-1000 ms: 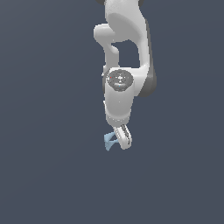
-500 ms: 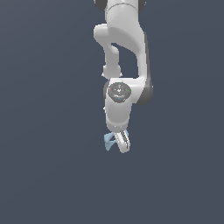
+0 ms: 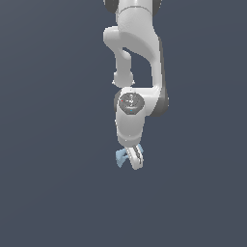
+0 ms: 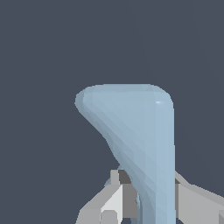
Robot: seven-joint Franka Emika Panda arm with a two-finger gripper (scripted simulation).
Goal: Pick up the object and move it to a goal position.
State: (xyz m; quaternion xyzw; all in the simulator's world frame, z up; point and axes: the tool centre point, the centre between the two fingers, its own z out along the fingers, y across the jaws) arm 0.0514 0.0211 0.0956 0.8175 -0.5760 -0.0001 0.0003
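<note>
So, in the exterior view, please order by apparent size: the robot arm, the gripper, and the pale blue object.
1. Robot arm, by far the largest.
2. Gripper and pale blue object: both look small and about alike. The gripper hides part of the object, so I would not rank them.

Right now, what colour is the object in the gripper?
Pale blue, plain, no pattern. The object shows best in the wrist view, between the gripper's fingers.

Object (image 3: pixel 120 157) between the hand's (image 3: pixel 131 159) fingers, jutting toward exterior view's left
</note>
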